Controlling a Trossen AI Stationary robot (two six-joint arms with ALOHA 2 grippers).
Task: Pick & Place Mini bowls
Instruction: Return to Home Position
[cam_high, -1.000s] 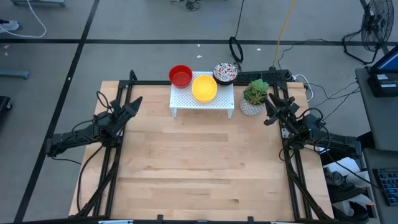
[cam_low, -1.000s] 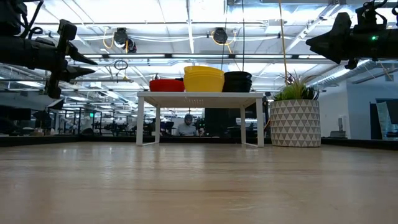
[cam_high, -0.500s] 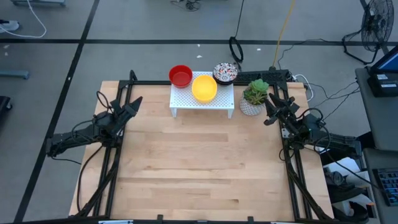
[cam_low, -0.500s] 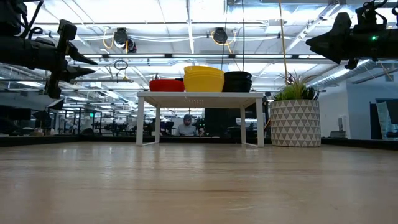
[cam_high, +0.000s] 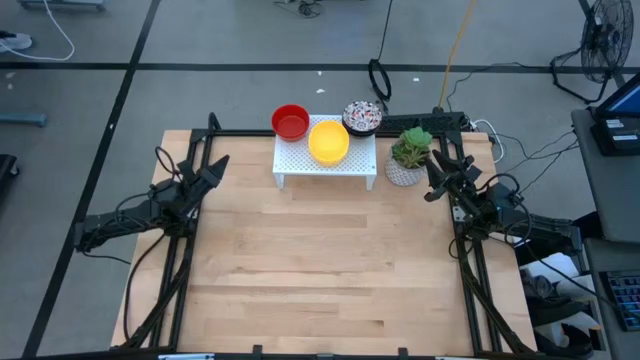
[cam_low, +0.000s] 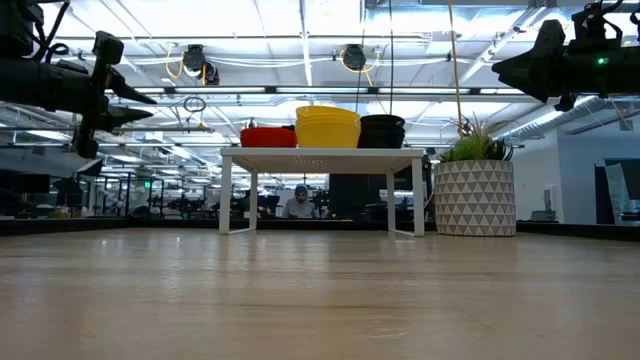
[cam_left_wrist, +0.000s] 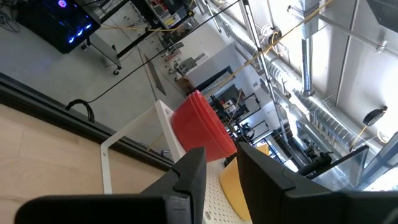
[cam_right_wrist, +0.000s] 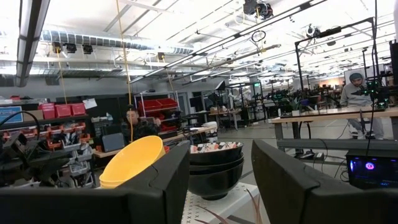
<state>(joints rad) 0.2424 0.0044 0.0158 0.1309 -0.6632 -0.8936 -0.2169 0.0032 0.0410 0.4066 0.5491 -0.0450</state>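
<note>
Three stacks of mini bowls stand on a white perforated rack (cam_high: 325, 165) at the table's far edge: red bowls (cam_high: 290, 122) on its left end, yellow bowls (cam_high: 328, 141) in the middle, and speckled bowls (cam_high: 362, 117) on its right end. In the low view the red stack (cam_low: 267, 137), the yellow stack (cam_low: 328, 127) and the dark-sided speckled stack (cam_low: 382, 131) rest by their bases on the rack top. My left gripper (cam_high: 217, 166) hovers mostly shut, left of the rack. My right gripper (cam_high: 432, 170) hovers open beside the plant, right of the rack.
A small white pot with a green plant (cam_high: 408, 155) stands right of the rack, close to my right gripper. The wooden table top (cam_high: 320, 270) stretches from the rack to the near edge. Black frame rails (cam_high: 470, 270) run along the table's sides. People show in the room beyond.
</note>
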